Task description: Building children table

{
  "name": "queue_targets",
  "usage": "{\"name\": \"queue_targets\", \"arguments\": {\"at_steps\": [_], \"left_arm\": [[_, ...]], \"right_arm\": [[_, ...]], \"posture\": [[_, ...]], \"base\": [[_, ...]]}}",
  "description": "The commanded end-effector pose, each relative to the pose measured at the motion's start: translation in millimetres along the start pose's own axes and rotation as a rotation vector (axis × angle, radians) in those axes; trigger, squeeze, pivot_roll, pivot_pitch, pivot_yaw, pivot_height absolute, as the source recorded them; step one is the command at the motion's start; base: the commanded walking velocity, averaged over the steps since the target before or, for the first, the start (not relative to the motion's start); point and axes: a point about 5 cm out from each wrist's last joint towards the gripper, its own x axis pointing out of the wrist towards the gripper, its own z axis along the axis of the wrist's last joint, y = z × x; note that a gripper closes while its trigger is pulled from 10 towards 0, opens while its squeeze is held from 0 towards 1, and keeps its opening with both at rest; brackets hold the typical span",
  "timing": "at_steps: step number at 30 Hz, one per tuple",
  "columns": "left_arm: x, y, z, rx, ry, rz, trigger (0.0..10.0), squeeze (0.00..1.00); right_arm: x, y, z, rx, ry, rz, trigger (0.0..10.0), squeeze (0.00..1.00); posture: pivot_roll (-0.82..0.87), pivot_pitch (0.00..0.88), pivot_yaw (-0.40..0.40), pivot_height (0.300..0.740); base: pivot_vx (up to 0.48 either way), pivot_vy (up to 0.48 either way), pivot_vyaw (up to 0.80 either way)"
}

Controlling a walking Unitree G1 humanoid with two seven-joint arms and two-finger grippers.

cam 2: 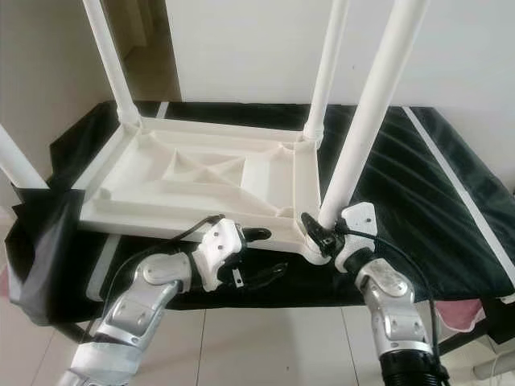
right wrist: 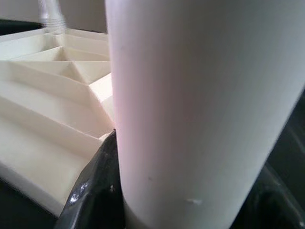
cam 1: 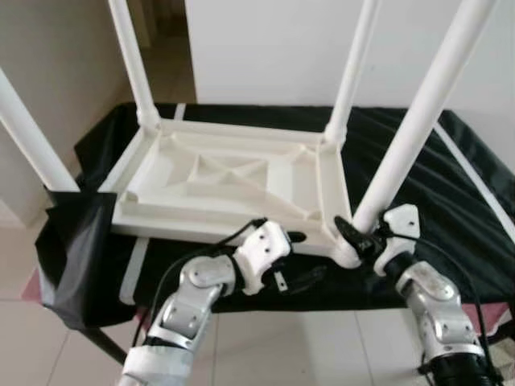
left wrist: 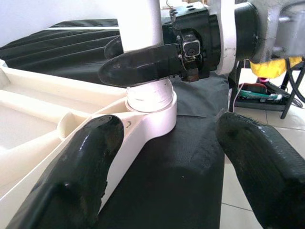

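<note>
A white children's table (cam 1: 225, 181) lies upside down on a black-covered work table (cam 1: 451, 201), with its legs pointing up. My right gripper (cam 1: 354, 233) is shut on the near right leg (cam 1: 410, 137) just above its corner socket (left wrist: 150, 102). The right wrist view has that leg (right wrist: 200, 109) close up between the black fingers (right wrist: 95, 191). My left gripper (cam 1: 302, 257) is open at the tabletop's near edge, just left of that corner, holding nothing. In the left wrist view its two fingertips (left wrist: 71, 176) straddle the socket's near side, and the right gripper's finger (left wrist: 143, 64) crosses the leg.
Three other legs stand at the far left (cam 1: 133, 60), far right (cam 1: 354, 68) and near left (cam 1: 28, 133) corners. A black bag (cam 1: 72, 249) hangs off the work table's left front corner. A white wall is behind and tiled floor (cam 1: 306, 346) below.
</note>
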Motion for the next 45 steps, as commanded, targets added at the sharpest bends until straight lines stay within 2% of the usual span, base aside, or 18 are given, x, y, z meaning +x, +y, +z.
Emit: {"name": "queue_targets", "arguments": {"at_steps": [1,4,6,9,11,12,16,20,29,30,32,33,39,45], "left_arm": [[1.3,1.1,1,-0.005,-0.004,0.049,10.0,0.00],[1.2,0.9,1,-0.006,-0.004,0.050,10.0,0.00],[1.1,0.8,1,-0.007,-0.005,0.051,10.0,0.00],[1.1,0.8,1,-0.007,-0.006,0.051,10.0,0.00],[0.9,2.5,2,-0.007,-0.007,0.061,10.0,0.00],[0.9,2.5,2,-0.007,-0.007,0.061,10.0,0.00],[1.3,2.6,2,-0.012,-0.010,0.067,10.0,0.00],[1.5,2.6,2,-0.013,-0.010,0.068,10.0,0.00],[-0.4,7.1,2,-0.007,-0.006,0.072,10.0,0.00],[-0.7,7.7,2,-0.006,-0.005,0.073,10.0,0.00],[-1.2,8.2,2,-0.005,-0.005,0.074,10.0,0.00],[-1.4,8.1,2,-0.005,-0.004,0.075,10.0,0.00],[-1.9,8.1,2,-0.006,-0.004,0.078,10.0,0.00],[-2.5,7.7,2,-0.009,-0.003,0.082,10.0,0.00]], "right_arm": [[-6.4,7.2,-15,0.029,0.077,-0.086,10.0,0.00],[-7.5,10.8,-16,0.041,0.086,-0.125,10.0,0.00],[-9.4,17.6,-19,0.049,0.104,-0.200,10.0,0.00],[-10.2,20.5,-20,0.053,0.112,-0.225,10.0,0.00],[-8.6,25.8,-23,0.103,0.114,-0.315,10.0,0.00],[-8.6,25.8,-23,0.103,0.114,-0.315,10.0,0.00],[-4.8,29.2,-23,0.143,0.120,-0.470,10.0,0.00],[-4.1,29.9,-22,0.154,0.119,-0.549,10.0,0.00],[-4.8,39.0,-19,0.128,0.115,-0.549,10.0,0.00],[-5.0,38.1,-18,0.126,0.112,-0.551,10.0,0.25],[-5.1,37.7,-18,0.121,0.109,-0.558,10.0,0.25],[-5.0,37.3,-17,0.117,0.101,-0.554,10.0,1.00],[-5.8,34.0,-12,0.111,0.065,-0.527,10.0,1.00],[-10.5,23.5,-8,0.088,0.038,-0.441,10.0,1.00]], "posture": [[-0.03,0.000,-0.027,0.740],[-0.03,0.000,-0.030,0.740],[-0.03,0.000,-0.033,0.740],[-0.03,0.000,-0.035,0.740],[-0.03,0.000,-0.041,0.740],[-0.03,0.000,-0.041,0.740],[-0.03,0.000,-0.042,0.740],[-0.03,0.000,-0.040,0.740],[-0.03,0.000,-0.033,0.740],[-0.04,0.000,-0.033,0.740],[-0.04,0.000,-0.034,0.740],[-0.04,0.000,-0.033,0.740],[-0.03,0.000,-0.034,0.740],[-0.03,0.000,-0.035,0.740]], "base": [[0.000,0.000,0.00],[0.000,0.000,0.00],[0.000,0.000,0.00],[0.000,0.000,0.00],[0.000,0.000,0.00],[0.000,0.000,0.00],[0.000,0.000,0.00],[0.000,0.000,0.00],[0.000,0.000,0.00],[0.000,0.000,0.00],[0.000,0.000,0.00],[0.000,0.000,0.00],[0.000,0.000,0.00],[0.000,0.000,0.00]]}}
